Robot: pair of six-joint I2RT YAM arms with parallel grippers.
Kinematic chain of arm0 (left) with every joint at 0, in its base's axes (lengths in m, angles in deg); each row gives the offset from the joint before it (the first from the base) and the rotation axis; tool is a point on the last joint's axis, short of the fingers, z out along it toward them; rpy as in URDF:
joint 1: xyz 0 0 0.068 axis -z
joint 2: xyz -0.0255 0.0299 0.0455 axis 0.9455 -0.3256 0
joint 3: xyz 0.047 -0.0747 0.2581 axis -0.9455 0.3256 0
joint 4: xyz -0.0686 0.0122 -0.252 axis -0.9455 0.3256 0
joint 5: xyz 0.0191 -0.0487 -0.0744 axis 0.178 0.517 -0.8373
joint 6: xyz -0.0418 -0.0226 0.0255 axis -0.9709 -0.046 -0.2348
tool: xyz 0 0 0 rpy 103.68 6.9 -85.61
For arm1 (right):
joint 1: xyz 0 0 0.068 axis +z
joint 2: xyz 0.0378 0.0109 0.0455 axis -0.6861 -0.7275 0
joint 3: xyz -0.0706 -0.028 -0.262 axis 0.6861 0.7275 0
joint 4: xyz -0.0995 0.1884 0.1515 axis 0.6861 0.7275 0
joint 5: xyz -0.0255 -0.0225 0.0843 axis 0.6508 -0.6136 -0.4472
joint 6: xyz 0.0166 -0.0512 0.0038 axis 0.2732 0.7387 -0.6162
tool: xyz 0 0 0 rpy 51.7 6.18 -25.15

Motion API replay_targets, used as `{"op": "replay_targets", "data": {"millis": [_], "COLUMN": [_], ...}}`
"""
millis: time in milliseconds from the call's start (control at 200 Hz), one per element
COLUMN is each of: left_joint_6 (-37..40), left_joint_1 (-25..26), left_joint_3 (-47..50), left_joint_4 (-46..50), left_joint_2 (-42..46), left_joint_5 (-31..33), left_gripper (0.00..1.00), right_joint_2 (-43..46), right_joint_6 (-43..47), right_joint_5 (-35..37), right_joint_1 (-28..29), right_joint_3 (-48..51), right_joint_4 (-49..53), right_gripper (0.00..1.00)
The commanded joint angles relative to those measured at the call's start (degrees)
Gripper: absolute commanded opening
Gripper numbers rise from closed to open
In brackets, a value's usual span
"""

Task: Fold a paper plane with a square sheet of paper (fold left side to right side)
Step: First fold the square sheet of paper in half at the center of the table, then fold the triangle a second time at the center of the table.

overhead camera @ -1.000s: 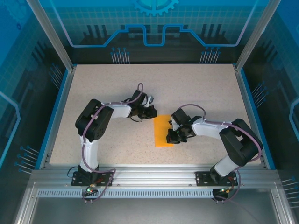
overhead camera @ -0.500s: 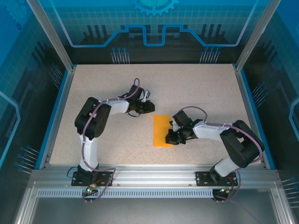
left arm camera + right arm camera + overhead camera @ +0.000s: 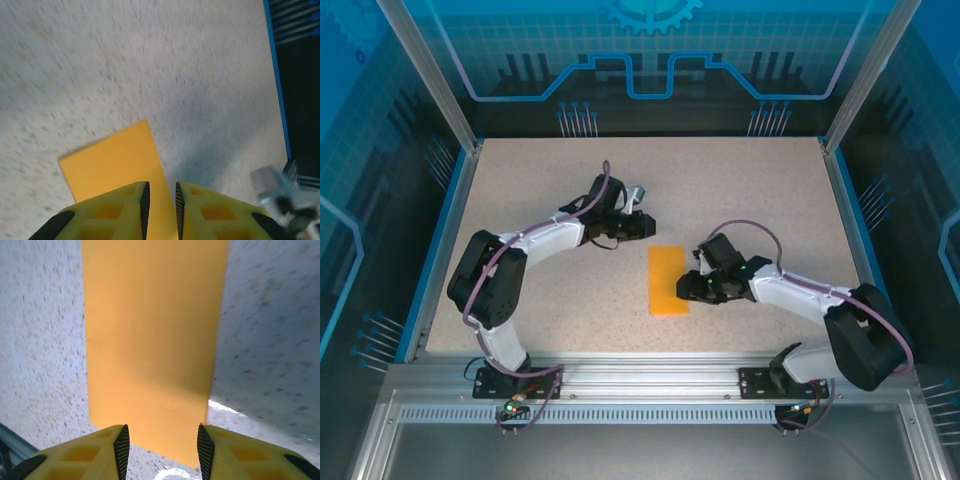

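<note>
The square sheet of paper (image 3: 668, 280) lies flat on the table as a narrow orange rectangle, folded in half. My left gripper (image 3: 647, 226) hovers just beyond its far left corner, apart from it. In the left wrist view the yellow fingers (image 3: 162, 186) stand a narrow gap apart with nothing between them, and the paper (image 3: 112, 155) lies below. My right gripper (image 3: 690, 288) sits at the paper's right edge, low over the table. Its jaws (image 3: 162, 429) are open wide and empty, with the paper (image 3: 152, 325) stretching away in front of them.
The speckled tabletop (image 3: 740, 190) has blue rails (image 3: 848, 220) along its sides and an aluminium frame (image 3: 650, 375) at the near edge. Bare table surrounds the paper on all sides.
My right gripper has opened and risen a little at the paper's right edge. My left gripper has opened slightly, and the left arm has lifted it straight up.
</note>
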Motion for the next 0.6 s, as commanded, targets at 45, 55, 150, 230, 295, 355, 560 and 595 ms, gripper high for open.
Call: {"op": "replay_targets", "data": {"millis": [45, 55, 150, 230, 295, 355, 560, 595], "left_joint_6": [-2.4, -2.5, -3.4, -4.5, -4.9, -5.1, -5.4, -5.4], "left_joint_1": [3.9, 4.0, 5.1, 5.4, 5.6, 5.7, 6.0, 5.9], "left_joint_3": [1.5, 1.5, 2.0, 2.6, 3.0, 3.2, 3.8, 4.1], "left_joint_4": [4.4, 4.5, 4.9, 4.4, 4.2, 4.3, 4.0, 4.1], "left_joint_2": [-3.1, -3.2, -4.9, -6.1, -6.8, -7.3, -9.3, -9.4], "left_joint_5": [-1.5, -1.3, 0.3, 0.9, 1.5, 1.8, 2.1, 2.3], "left_gripper": [0.24, 0.25, 0.24, 0.24, 0.24, 0.24, 0.23, 0.23], "right_joint_2": [3.0, 3.1, 3.8, 3.7, 3.4, 2.9, -0.3, -0.9], "right_joint_6": [2.3, 2.3, 1.5, 1.2, 0.8, 0.1, -0.9, -1.2], "right_joint_5": [0.5, 0.3, -4.2, -7.0, -8.6, -10.3, -14.2, -14.7], "right_joint_1": [-4.4, -4.4, -6.5, -7.1, -7.3, -7.3, -7.3, -7.2], "right_joint_3": [0.9, 1.0, 2.8, 3.6, 4.2, 4.7, 4.9, 4.8], "right_joint_4": [3.8, 3.7, 1.9, 1.2, 0.5, -0.4, -2.4, -2.3], "right_gripper": [0.53, 0.53, 0.55, 0.55, 0.55, 0.54, 0.53, 0.52]}}
